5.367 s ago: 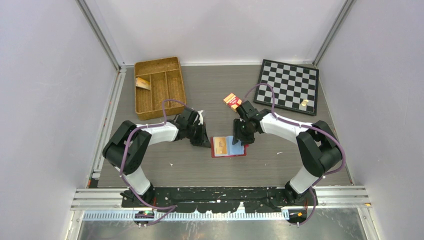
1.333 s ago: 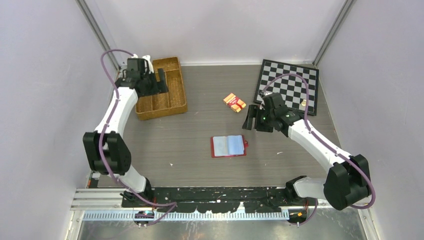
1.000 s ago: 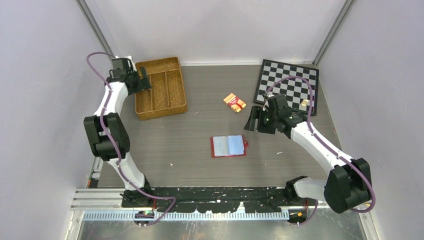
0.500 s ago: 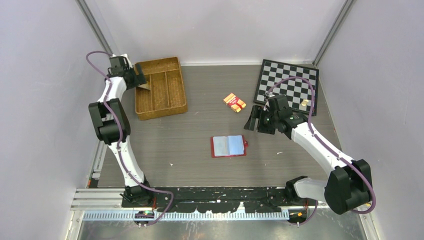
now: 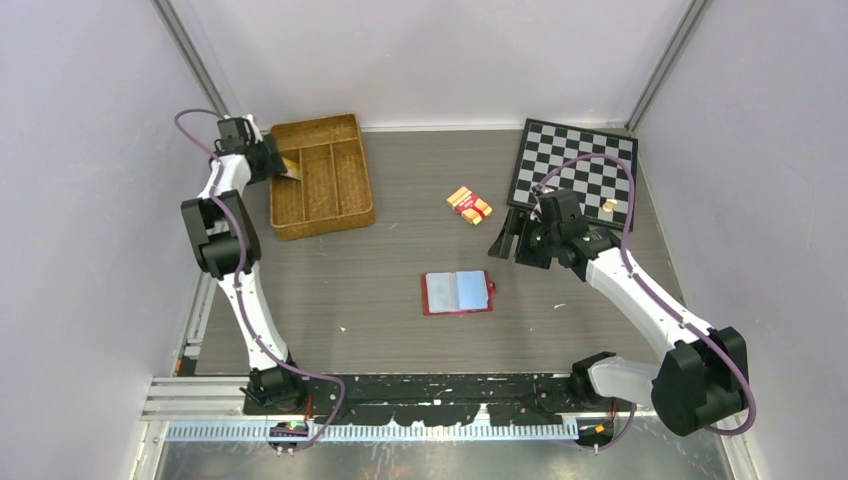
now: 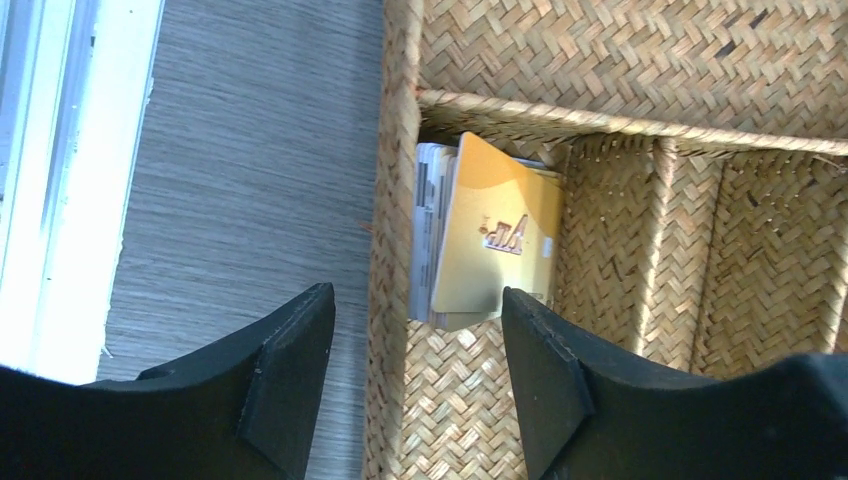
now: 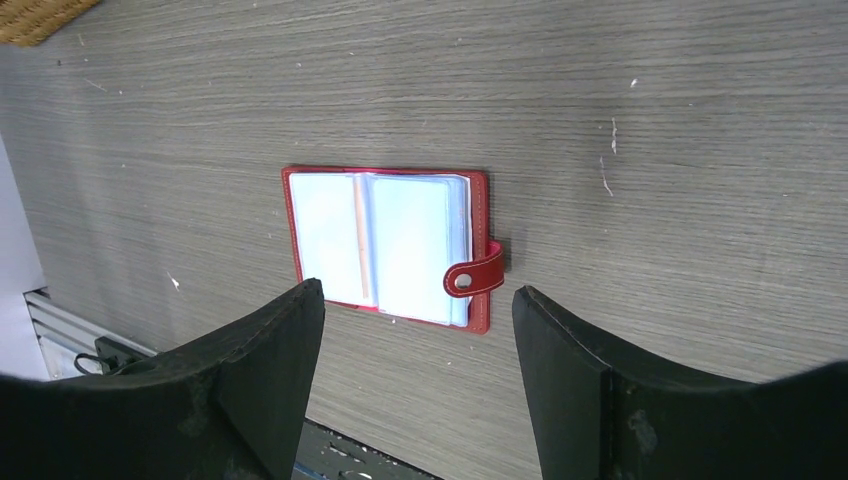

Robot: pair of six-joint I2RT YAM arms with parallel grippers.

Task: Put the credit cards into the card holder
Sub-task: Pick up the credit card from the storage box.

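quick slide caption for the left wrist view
Left arm's open jaws poised over a stack of credit cards, yellow one on top, in an end compartment of the wicker tray.

Bright, even overhead light; soft shadows; pale glare on the card holder (image 7: 388, 248) sleeves.

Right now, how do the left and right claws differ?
Left claw straddles the tray wall, next to the cards; right claw is over bare table, facing the open holder. Left claw is at the far left corner; right claw is mid-table, near the chessboard. Both are open and empty.
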